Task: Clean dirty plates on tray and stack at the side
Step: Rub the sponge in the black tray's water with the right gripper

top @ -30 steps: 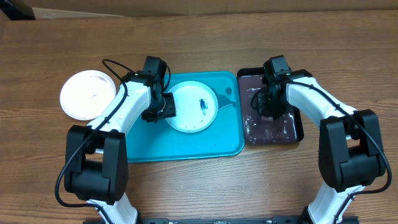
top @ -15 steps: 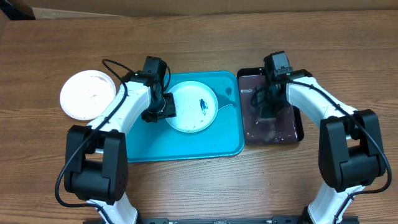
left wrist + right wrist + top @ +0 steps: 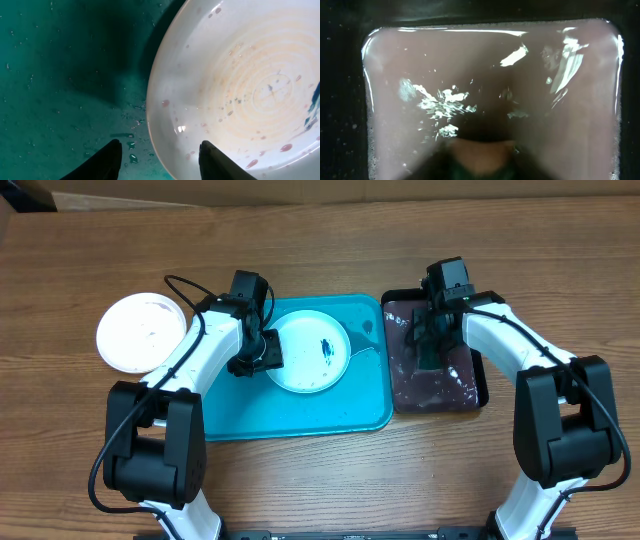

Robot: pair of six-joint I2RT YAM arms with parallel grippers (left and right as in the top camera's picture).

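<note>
A pale blue plate (image 3: 305, 360) with a dark blue smear lies on the turquoise tray (image 3: 300, 415). My left gripper (image 3: 262, 356) is open at the plate's left rim. In the left wrist view the fingers (image 3: 161, 159) straddle the rim of the plate (image 3: 240, 85), one over the wet tray (image 3: 60, 75), one over the plate. A white plate (image 3: 138, 332) sits on the table to the left. The yellow-green rimmed plate is out of view. My right gripper (image 3: 430, 348) is down in the black tray, shut on a sponge (image 3: 481, 155).
The black tray (image 3: 482, 385) stands right of the turquoise tray and holds murky, foamy water (image 3: 485, 75). Its dark rim shows in the right wrist view (image 3: 340, 75). Both arms reach in from the near edge of the wooden table (image 3: 420, 480).
My right gripper has shifted slightly toward the back of the black tray with the sponge, stirring the water. The left gripper and the plates have not moved.
</note>
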